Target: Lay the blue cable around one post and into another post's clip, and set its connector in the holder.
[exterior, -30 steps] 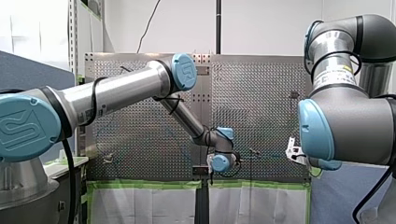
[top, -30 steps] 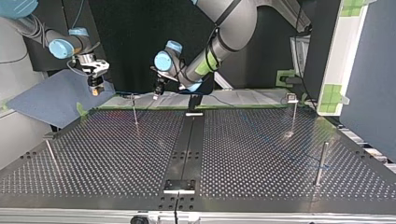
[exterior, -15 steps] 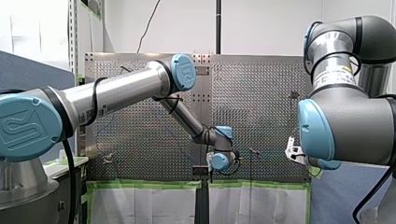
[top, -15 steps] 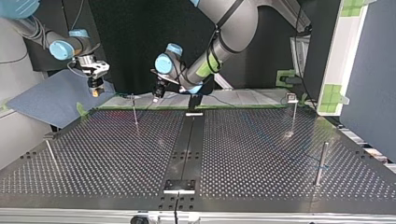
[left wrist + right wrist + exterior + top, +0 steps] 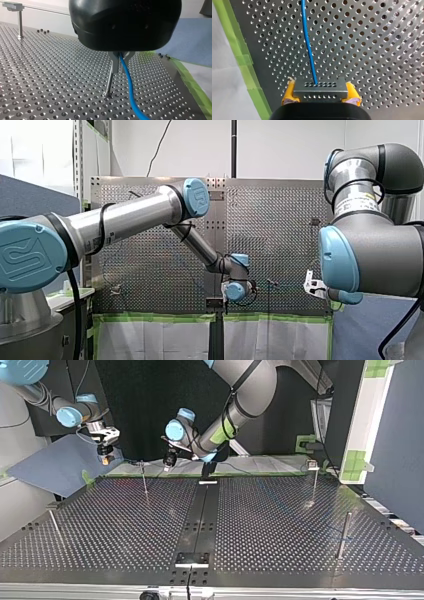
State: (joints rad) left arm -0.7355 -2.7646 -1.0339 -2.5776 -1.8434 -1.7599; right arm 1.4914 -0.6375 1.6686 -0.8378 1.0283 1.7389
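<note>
In the left wrist view my left gripper [image 5: 121, 60] is shut on the blue cable [image 5: 129, 86], which hangs from its metal fingers down to the perforated table. A thin post [image 5: 109, 81] stands just beside the fingers. In the top view this gripper [image 5: 169, 462] hovers at the far edge, close to a post [image 5: 144, 479]. My right gripper [image 5: 321, 96], with yellow pads [image 5: 287, 94], is shut on the grey connector [image 5: 320, 89]; the cable [image 5: 307, 42] runs away from the connector over the table. In the top view my right gripper [image 5: 104, 456] hangs beyond the far left corner.
More posts stand at the top view's right [image 5: 313, 484], near right [image 5: 343, 534] and near left [image 5: 54, 526]. A black strip [image 5: 200, 515] runs down the table's middle, with a bracket [image 5: 191, 559] at its near end. Green tape [image 5: 244, 62] lines the table edge.
My right gripper has shifted slightly right and down in the top view with the connector. My left gripper has crept a little down in the top view, still on the cable.
</note>
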